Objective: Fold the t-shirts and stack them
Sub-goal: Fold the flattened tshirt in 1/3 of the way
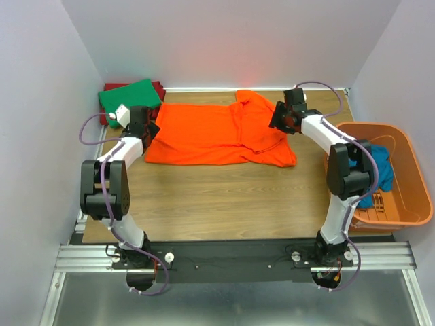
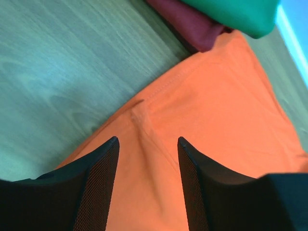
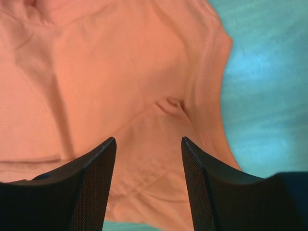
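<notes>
- Lying spread across the far half of the table [image 1: 224, 204], the orange tee [image 1: 211, 132] stretches left to right. It is mostly flat, with creases and a doubled-over part toward its right end.
- The left gripper [image 1: 151, 129] sits at the tee's left edge. In its wrist view the jaws stand spread, with orange cloth showing in the gap and nothing pinched.
- The right gripper [image 1: 280, 117] sits at the tee's far right corner. Its jaws stand spread too, above a hemmed edge and a small pucker in the cloth, pinching nothing.
- I cannot tell whether either gripper's fingertips touch the cloth.
- The green tee [image 1: 129, 96] lies folded in the far left corner, just beside the orange tee's left end.
- The red tee [image 1: 160, 87] lies under the green one, with only its edge showing.
- The teal tee [image 1: 383, 170] lies bunched in the basket [image 1: 411, 204], partly hidden by the right arm.
- The basket stands at the table's right edge, apart from the orange tee.
</notes>
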Available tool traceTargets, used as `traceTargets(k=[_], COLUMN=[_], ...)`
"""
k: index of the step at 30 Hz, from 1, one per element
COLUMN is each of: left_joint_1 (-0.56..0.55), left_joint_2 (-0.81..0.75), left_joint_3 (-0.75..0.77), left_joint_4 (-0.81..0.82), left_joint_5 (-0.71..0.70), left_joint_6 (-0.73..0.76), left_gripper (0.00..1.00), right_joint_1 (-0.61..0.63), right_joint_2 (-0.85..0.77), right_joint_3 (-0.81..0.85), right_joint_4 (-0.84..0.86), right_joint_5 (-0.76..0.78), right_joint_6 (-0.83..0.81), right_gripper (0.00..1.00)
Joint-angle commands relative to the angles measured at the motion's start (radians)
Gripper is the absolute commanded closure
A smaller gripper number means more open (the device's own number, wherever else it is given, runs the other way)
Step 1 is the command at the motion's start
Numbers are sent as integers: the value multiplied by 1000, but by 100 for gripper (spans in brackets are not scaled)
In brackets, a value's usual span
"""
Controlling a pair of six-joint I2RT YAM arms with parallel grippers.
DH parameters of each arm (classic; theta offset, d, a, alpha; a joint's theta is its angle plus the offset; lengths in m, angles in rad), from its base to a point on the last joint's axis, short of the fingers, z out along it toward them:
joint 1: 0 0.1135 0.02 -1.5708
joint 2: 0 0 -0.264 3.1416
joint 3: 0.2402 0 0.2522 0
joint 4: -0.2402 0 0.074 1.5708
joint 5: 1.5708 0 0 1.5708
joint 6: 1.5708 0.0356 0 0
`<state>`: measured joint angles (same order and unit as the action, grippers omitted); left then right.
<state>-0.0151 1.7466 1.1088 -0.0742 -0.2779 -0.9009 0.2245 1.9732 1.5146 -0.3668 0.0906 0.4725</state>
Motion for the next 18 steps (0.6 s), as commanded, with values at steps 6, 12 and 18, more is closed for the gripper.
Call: traceTargets(k=[6, 12, 18], left_joint_1=[7, 6, 7], left_joint_2=[-269, -328, -358], left_joint_3=[-245, -388, -460], left_joint_4=[-35, 20, 102], left_joint_5=[-18, -3, 22], left_joint_6=[-81, -93, -92], left_gripper=[45, 49, 49], right_joint_1=[-7, -7, -7], right_joint_2=[-296, -468, -501], right_joint_3=[-324, -579, -686], right_joint_4=[40, 100, 137], right_joint_5=[-17, 26, 47], right_joint_6=[136, 201, 227], right_gripper=[39, 40, 40])
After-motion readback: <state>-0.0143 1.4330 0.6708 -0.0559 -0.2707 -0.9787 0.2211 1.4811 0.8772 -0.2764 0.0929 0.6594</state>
